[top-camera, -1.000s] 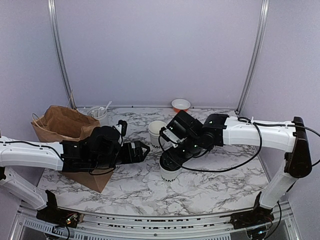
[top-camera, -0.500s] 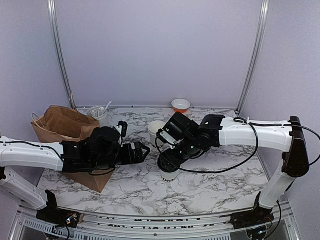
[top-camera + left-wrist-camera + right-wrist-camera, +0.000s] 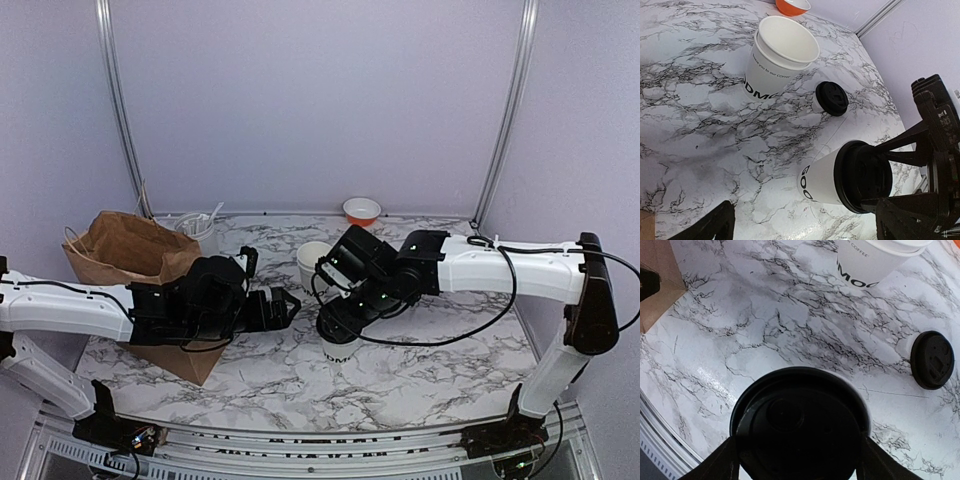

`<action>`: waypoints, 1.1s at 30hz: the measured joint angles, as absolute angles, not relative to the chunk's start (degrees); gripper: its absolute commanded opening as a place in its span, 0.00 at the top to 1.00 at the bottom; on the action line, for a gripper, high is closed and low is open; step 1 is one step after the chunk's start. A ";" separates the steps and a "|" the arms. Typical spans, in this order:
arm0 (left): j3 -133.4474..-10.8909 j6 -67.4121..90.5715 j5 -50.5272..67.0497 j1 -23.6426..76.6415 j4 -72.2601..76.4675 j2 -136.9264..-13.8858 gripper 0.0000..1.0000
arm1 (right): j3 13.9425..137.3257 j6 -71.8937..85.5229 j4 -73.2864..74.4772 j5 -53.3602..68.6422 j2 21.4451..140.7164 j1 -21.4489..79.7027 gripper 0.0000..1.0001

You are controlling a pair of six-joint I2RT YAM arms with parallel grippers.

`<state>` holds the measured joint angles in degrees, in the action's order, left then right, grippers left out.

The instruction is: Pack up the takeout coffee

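White tapered lidded cup [image 3: 338,347] with dark lettering on its side, capped in black, just in front of the middle of the marble table [image 3: 430,372]; seen from above, mostly hidden under the right gripper [image 3: 337,318]; right gripper's fingers [image 3: 722,460] pressed against opposite sides of the lid's rim, spread fairly wide to span it, holding the cup from the top; cannot tell whether the cup's base rests on the marble or hangs just above it.

Just behind it, a little to the left, an open cup [image 3: 313,262], upright, white, unlidded, same dark lettering; in the left wrist view, looks like one cup nested inside another. Between the two cups in the wrist views, a loose lid [image 3: 832,98], round and black, flat on the marble, apart from both.

To the left of the lidded cup, near but not touching, the left gripper [image 3: 283,303], well above the table, pointed toward the cup, jaws spread wide with nothing between them.

Farther left, a brown paper bag [image 3: 125,245], standing open-topped, partly behind the left arm. Behind the bag at the back wall, a pale canister [image 3: 200,230] with utensils sticking out. At the back centre, a small orange-and-white bowl [image 3: 361,209], well apart from the cups.
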<state>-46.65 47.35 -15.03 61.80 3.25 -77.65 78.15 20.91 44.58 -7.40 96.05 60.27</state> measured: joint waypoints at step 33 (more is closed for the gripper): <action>-46.65 47.33 -15.00 61.80 3.22 -77.65 0.01 | 79.26 21.45 47.48 -10.41 96.05 60.27 0.25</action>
<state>-46.65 47.33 -15.00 61.80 3.22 -77.65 79.26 21.45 47.48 -10.41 96.05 60.27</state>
